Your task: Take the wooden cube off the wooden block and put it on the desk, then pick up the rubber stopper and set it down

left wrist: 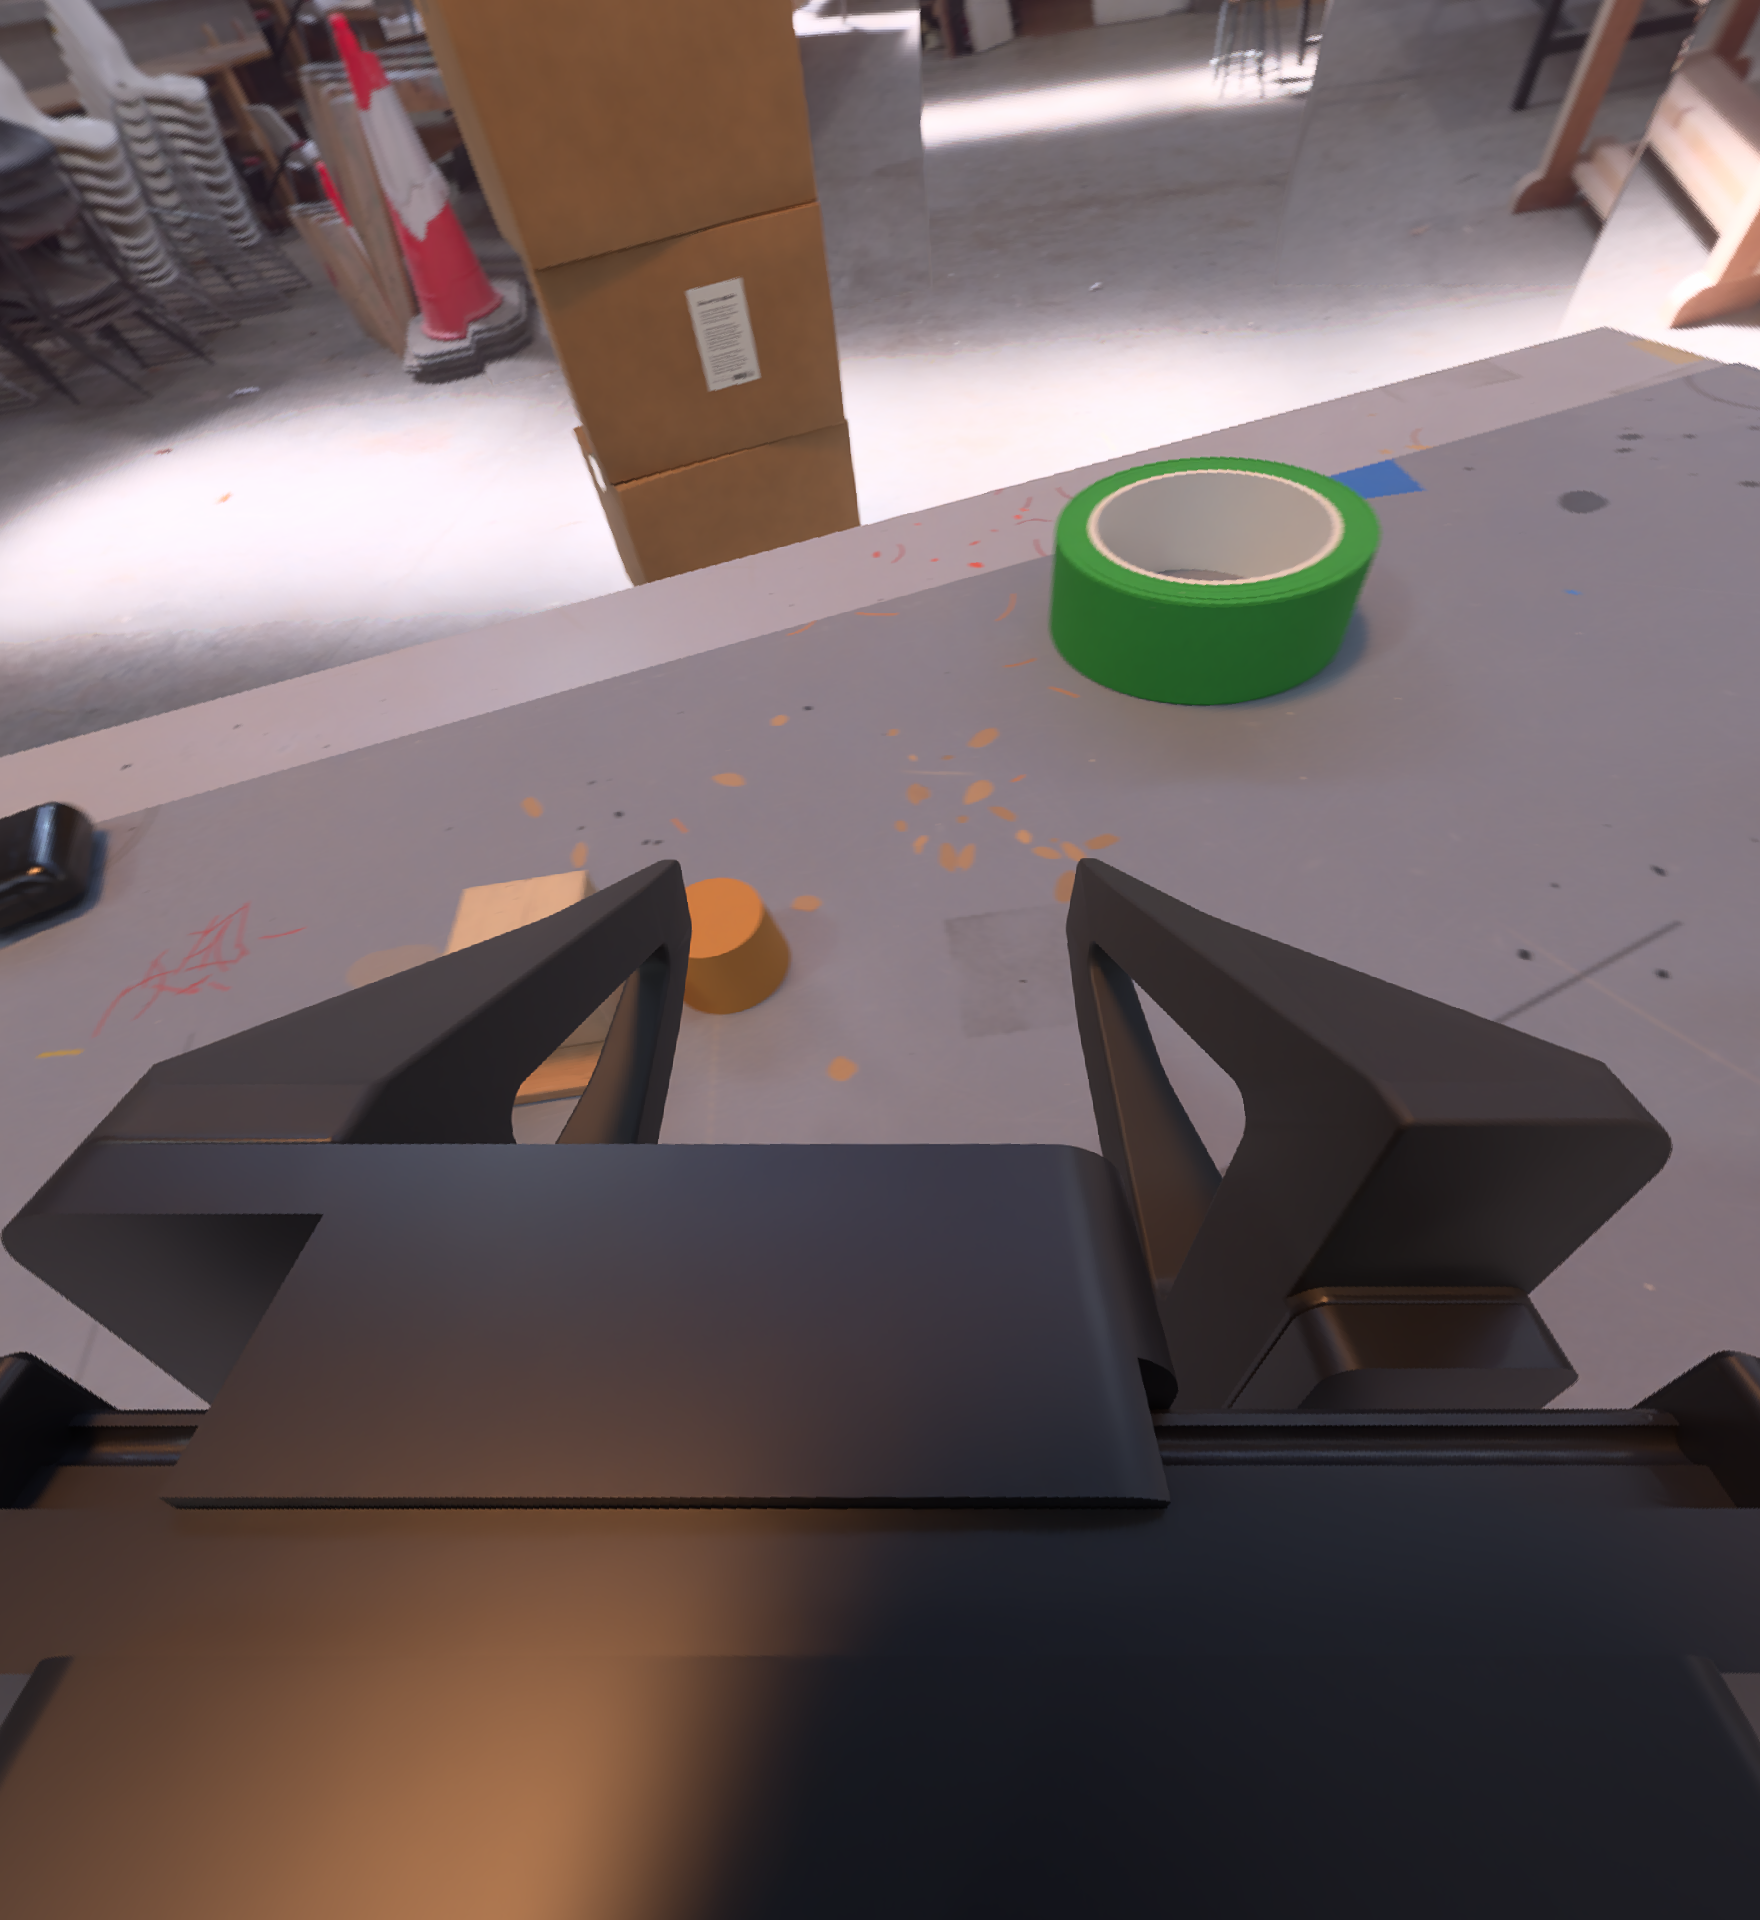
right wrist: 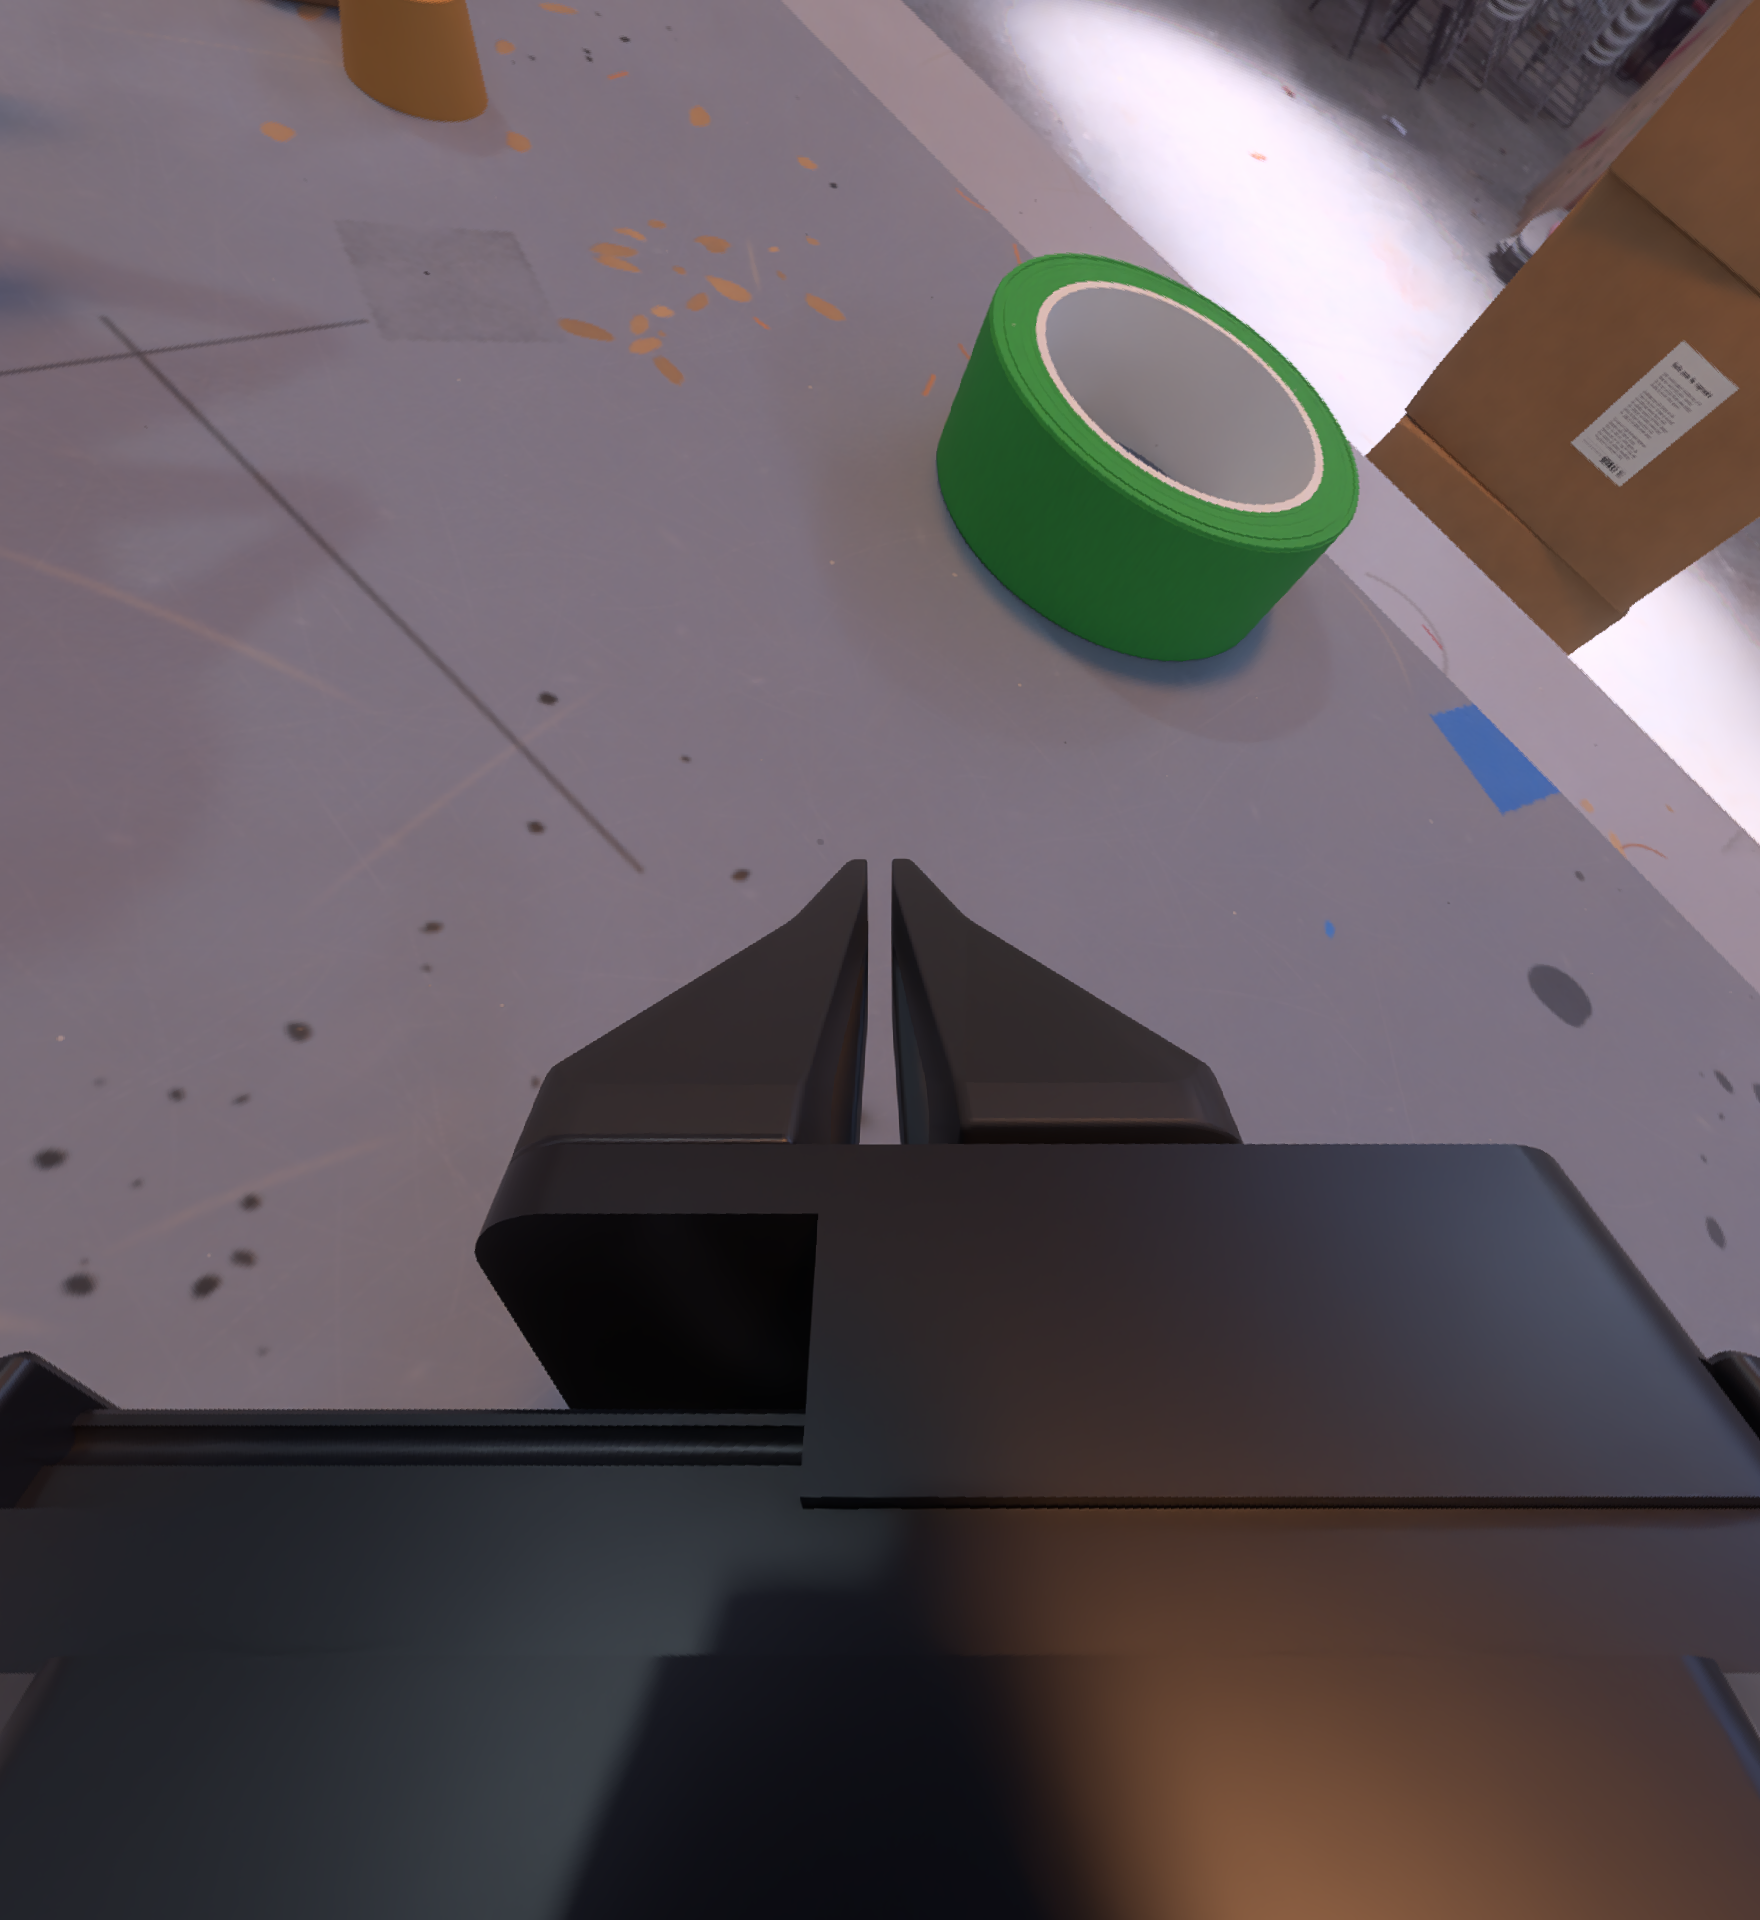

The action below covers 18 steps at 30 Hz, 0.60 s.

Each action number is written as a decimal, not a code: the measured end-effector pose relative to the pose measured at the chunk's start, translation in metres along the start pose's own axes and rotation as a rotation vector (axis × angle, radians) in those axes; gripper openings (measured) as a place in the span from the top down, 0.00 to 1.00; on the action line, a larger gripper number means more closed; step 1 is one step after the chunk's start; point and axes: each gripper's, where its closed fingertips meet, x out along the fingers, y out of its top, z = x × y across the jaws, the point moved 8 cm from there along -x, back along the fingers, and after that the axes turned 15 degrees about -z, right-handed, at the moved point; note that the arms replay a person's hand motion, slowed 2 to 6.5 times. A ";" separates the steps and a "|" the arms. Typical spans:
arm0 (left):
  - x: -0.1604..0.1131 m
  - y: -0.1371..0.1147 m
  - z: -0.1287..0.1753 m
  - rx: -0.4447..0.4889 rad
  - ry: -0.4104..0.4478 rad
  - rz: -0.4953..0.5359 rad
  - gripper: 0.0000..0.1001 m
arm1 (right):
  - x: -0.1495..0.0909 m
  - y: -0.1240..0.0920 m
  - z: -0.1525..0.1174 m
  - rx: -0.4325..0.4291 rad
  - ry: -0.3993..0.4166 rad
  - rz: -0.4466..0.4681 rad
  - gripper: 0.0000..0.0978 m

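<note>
In the left wrist view my left gripper (left wrist: 876, 883) is open and empty above the desk. Behind its left finger (left wrist: 585, 997) lies a pale wooden piece (left wrist: 523, 909), mostly hidden; I cannot tell cube from block. An orange rubber stopper (left wrist: 736, 945) stands on the desk just right of that finger, beside the wood. In the right wrist view my right gripper (right wrist: 879, 868) is shut and empty above bare desk. The stopper shows there at the top left edge (right wrist: 414, 57), far from it.
A green tape roll (left wrist: 1214, 577) lies flat near the desk's far edge, also in the right wrist view (right wrist: 1146, 457). A small black case (left wrist: 19, 868) sits at the left edge. Cardboard boxes (left wrist: 678, 312) stand on the floor beyond the desk.
</note>
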 end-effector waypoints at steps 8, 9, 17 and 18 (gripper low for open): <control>-0.002 0.002 -0.035 -0.033 0.105 -0.049 0.38 | 0.003 0.000 -0.007 -0.028 0.025 -0.010 0.97; -0.001 0.002 -0.039 -0.034 0.115 -0.065 0.37 | 0.003 0.000 -0.008 -0.029 0.029 -0.012 0.98; 0.020 0.004 -0.068 -0.108 0.116 -0.185 0.35 | 0.003 -0.002 -0.012 -0.042 0.054 -0.019 0.98; 0.023 0.004 -0.071 -0.116 0.113 -0.201 0.35 | 0.003 -0.002 -0.012 -0.045 0.056 -0.019 0.98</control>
